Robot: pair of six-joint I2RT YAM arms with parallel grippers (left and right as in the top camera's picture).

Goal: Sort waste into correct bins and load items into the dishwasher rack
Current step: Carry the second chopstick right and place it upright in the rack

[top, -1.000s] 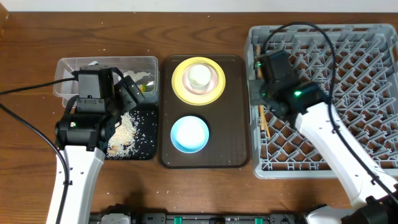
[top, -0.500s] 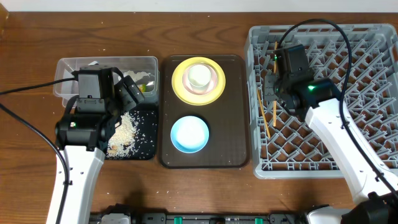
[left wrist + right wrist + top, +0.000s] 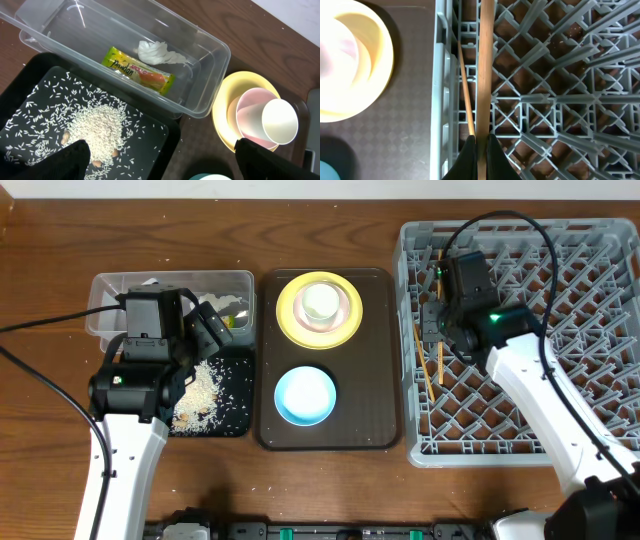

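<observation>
The right arm reaches down over the left edge of the large square grey plastic dishwasher rack (image 3: pixel 600 280). The right gripper (image 3: pixel 481 147) is clamped on one thin wooden chopstick (image 3: pixel 486 65), and the second chopstick (image 3: pixel 466 95) lies just beside it. The left gripper (image 3: pixel 172 161), its fingers wide apart, hangs above the shallow black tray (image 3: pixel 35 75) of loose white rice grains (image 3: pixel 95 125).

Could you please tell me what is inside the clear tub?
The clear tub holds a yellow-green wrapper and a crumpled white tissue; its far edge is in view.
</observation>
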